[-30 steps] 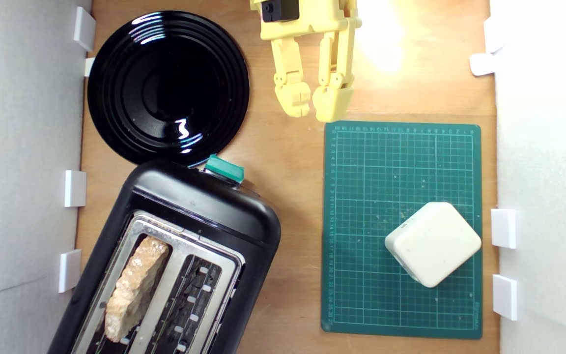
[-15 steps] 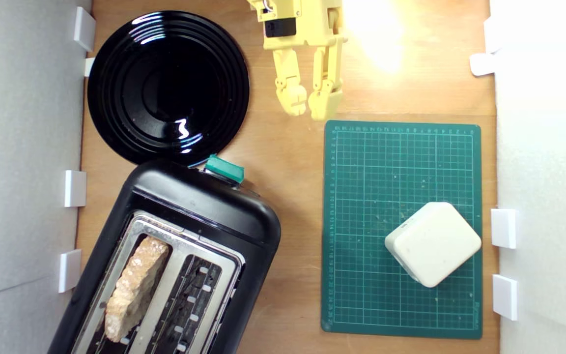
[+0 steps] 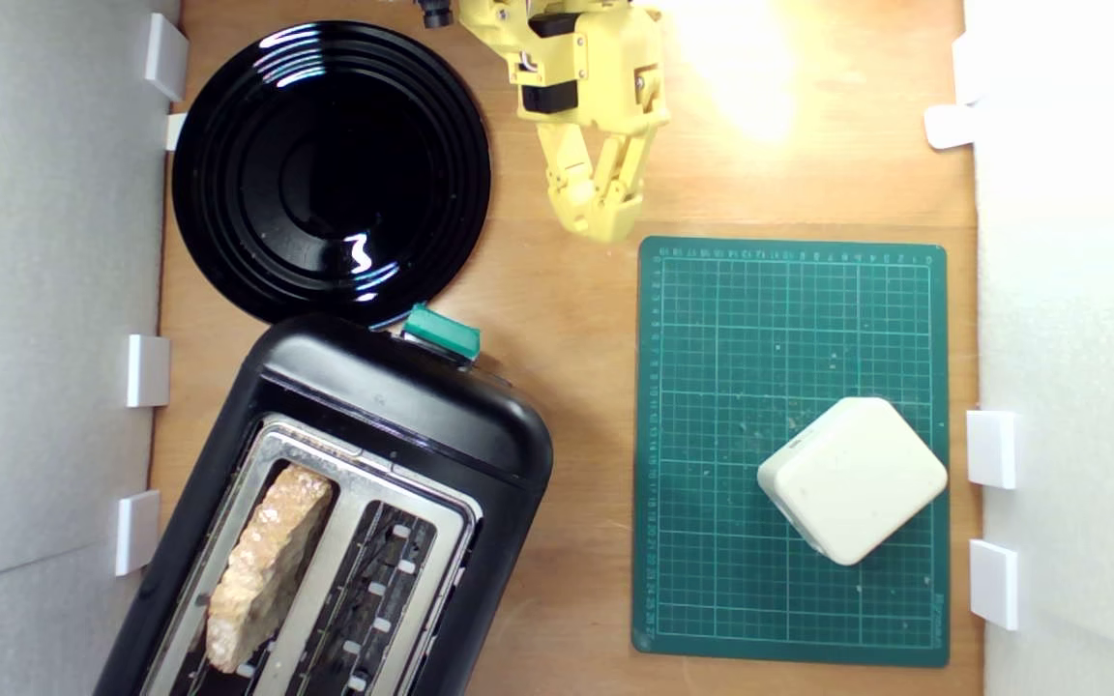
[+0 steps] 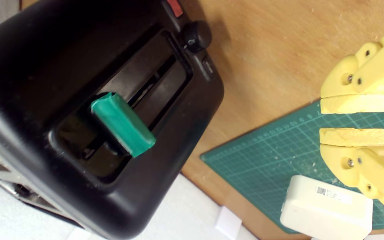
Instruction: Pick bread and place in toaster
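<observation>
On one toaster [image 3: 325, 503], one bread [image 3: 267, 565] fills one of two slots.

My hand [image 3: 599, 215] hangs at the far edge of the exterior view, yellow all over, its 2 fingers [image 3: 569, 184] angled in so the tips nearly meet. The wrist view shows a narrow slit between the flat pads [image 4: 357, 137], with nothing held there. My wrist block sits just behind, tilted toward the exterior view's left.
</observation>
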Robot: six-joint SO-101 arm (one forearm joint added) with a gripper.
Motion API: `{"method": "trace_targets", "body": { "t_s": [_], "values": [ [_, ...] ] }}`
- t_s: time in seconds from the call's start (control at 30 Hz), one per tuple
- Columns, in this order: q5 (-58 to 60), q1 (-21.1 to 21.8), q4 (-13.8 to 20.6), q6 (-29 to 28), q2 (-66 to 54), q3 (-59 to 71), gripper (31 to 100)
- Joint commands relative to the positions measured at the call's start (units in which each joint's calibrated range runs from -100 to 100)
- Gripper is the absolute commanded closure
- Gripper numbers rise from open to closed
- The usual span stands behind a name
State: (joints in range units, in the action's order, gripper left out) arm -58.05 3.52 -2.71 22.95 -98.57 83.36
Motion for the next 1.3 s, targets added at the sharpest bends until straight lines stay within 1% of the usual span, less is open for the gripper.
{"method": "trace_targets", "body": {
  "t_s": [0.0, 0.4, 0.97, 1.1, 1.27],
  "values": [
    [0.80, -0.38, 0.35, 0.41, -0.60, 1.03, 80.6],
    [0.88, -0.54, 0.35, 0.41, -0.60, 7.29, 89.0],
    [0.88, -0.62, 0.35, -0.06, -0.60, 11.11, 89.2],
    [0.88, -0.62, 0.35, -0.06, -0.60, 12.29, 96.4],
    [0.97, -0.54, 0.44, -0.06, -0.60, 13.56, 97.6]
  ]
}}
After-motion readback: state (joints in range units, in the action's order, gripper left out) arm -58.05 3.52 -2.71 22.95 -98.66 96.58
